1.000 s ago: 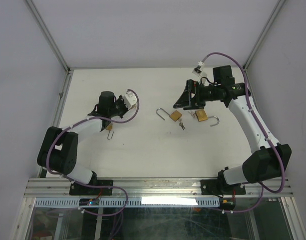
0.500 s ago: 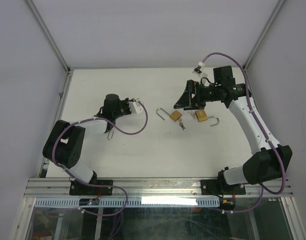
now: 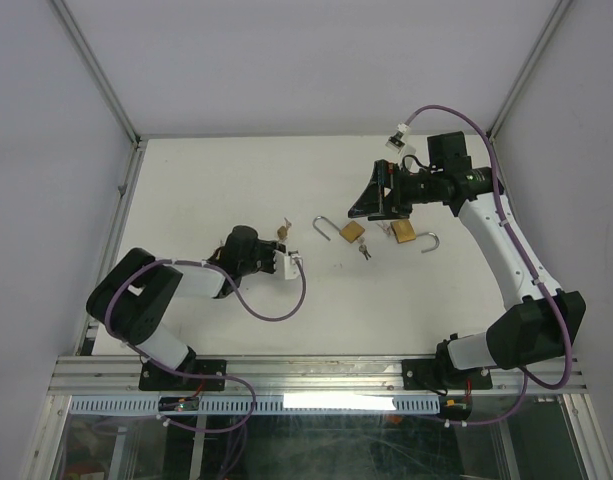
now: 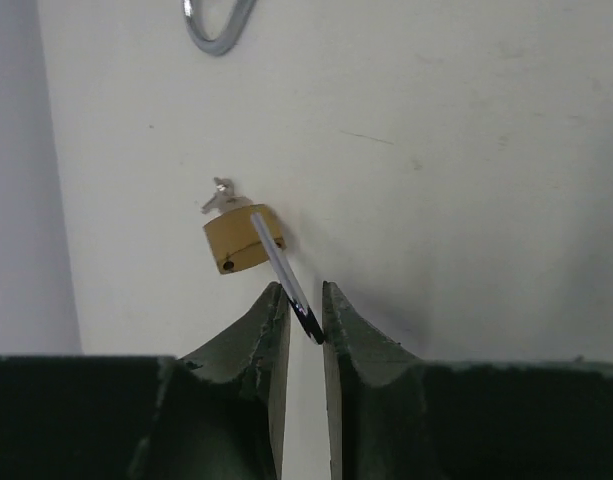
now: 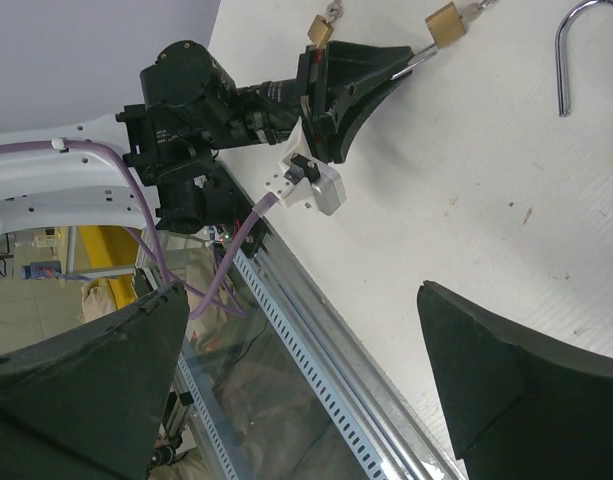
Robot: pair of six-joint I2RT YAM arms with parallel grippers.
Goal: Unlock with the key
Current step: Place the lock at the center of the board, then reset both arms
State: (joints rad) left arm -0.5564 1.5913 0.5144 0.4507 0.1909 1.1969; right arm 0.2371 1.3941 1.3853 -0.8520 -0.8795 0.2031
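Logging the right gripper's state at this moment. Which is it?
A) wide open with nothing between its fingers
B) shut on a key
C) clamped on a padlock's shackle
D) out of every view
A: in the right wrist view the right gripper has its fingers spread far apart, and nothing is held in the gap between them.

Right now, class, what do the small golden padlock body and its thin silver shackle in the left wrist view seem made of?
The small golden padlock body looks like brass: dull yellow, matte faces. The thin silver shackle is likely steel, polished or plated, given its bright grey sheen.
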